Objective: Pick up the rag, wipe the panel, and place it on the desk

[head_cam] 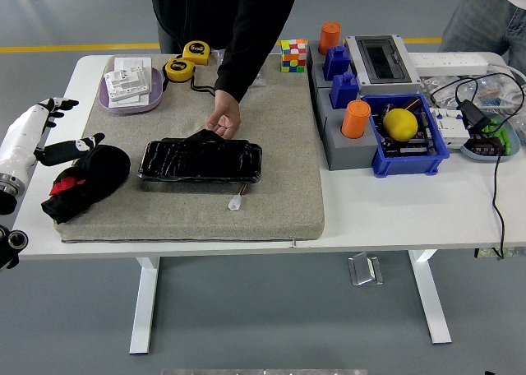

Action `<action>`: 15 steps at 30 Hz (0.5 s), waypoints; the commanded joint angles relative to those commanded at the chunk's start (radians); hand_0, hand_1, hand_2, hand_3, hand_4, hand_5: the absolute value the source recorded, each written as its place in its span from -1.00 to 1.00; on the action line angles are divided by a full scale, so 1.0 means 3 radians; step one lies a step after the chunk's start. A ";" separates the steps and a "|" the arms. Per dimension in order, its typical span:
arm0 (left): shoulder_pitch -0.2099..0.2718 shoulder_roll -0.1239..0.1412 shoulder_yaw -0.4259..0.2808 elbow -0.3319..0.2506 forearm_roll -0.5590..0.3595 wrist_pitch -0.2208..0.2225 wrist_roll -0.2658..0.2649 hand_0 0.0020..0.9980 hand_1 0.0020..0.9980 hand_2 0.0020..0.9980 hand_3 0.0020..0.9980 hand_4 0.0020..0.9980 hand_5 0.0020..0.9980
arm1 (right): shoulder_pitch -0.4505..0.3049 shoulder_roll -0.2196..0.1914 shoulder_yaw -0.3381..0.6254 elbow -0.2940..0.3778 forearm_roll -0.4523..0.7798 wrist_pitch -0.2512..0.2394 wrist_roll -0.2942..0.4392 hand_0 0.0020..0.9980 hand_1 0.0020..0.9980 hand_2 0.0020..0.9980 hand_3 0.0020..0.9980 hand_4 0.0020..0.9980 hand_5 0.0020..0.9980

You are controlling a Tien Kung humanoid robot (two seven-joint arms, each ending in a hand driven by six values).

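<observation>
Pick-up step, not yet gripped: left hand [59, 149] fingers spread, thumb lying over the black rag [89, 180] just beneath it. Panel [200, 161] sits to the hand's right, its far edge held by a person's hand [223, 120]. Next, likely: close fingers on rag, lift, carry right.

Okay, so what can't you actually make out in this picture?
- Right hand: outside the head view entirely.
- Panel: the person's hand covers part of its far edge.
- Small item just in front of the panel: too small to identify.
- Blue bin: contents under the yellow ball are hidden.
</observation>
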 joint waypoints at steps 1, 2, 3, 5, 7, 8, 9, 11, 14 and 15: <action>-0.0001 -0.0002 0.0003 0.0003 0.0001 0.0000 0.0000 0.31 0.58 0.68 0.56 0.81 -0.18 | 0.0000 0.0000 0.0000 0.0000 0.0000 0.0000 0.0000 0.53 0.14 0.41 0.20 1.00 0.10; -0.0004 -0.0016 0.0022 0.0027 0.0001 0.0006 -0.0008 0.31 0.58 0.68 0.56 0.81 -0.18 | -0.0002 0.0000 0.0002 0.0000 -0.0001 0.0000 0.0001 0.53 0.14 0.41 0.20 1.00 0.10; -0.0009 -0.0029 0.0037 0.0050 -0.0001 0.0012 -0.0016 0.32 0.59 0.70 0.55 0.81 -0.18 | -0.0003 0.0000 0.0004 0.0001 0.0000 0.0000 0.0002 0.52 0.14 0.41 0.20 1.00 0.10; -0.0028 -0.0089 0.0076 0.0139 0.0027 0.0030 -0.0024 0.32 0.59 0.70 0.55 0.81 -0.18 | -0.0003 0.0003 -0.0002 0.0001 0.0002 0.0001 0.0005 0.52 0.14 0.41 0.20 1.00 0.10; -0.0042 -0.0136 0.0108 0.0206 0.0035 0.0045 -0.0043 0.32 0.59 0.70 0.55 0.81 -0.18 | -0.0004 0.0007 0.0001 0.0003 0.0003 0.0000 0.0009 0.52 0.14 0.41 0.20 1.00 0.10; -0.0046 -0.0151 0.0116 0.0226 0.0046 0.0049 -0.0045 0.32 0.59 0.70 0.55 0.81 -0.18 | -0.0004 0.0008 -0.0001 0.0003 0.0001 0.0001 0.0008 0.52 0.14 0.41 0.20 1.00 0.10; -0.0051 -0.0171 0.0126 0.0256 0.0046 0.0054 -0.0050 0.33 0.59 0.70 0.54 0.81 -0.18 | -0.0005 0.0010 0.0001 0.0004 0.0000 0.0000 0.0010 0.53 0.14 0.41 0.20 1.00 0.10; -0.0065 -0.0209 0.0152 0.0318 0.0032 0.0057 -0.0053 0.33 0.59 0.70 0.54 0.81 -0.18 | -0.0009 0.0009 -0.0002 0.0004 0.0004 0.0000 0.0011 0.53 0.14 0.41 0.20 1.00 0.10; -0.0081 -0.0259 0.0180 0.0405 0.0000 0.0064 -0.0060 0.33 0.59 0.70 0.54 0.81 -0.18 | -0.0014 0.0008 0.0001 0.0002 0.0005 0.0000 0.0011 0.53 0.14 0.41 0.20 1.00 0.10; -0.0085 -0.0281 0.0188 0.0443 0.0000 0.0065 -0.0059 0.33 0.60 0.71 0.54 0.81 -0.18 | -0.0013 0.0008 -0.0005 0.0001 0.0004 0.0002 0.0009 0.53 0.14 0.41 0.20 1.00 0.10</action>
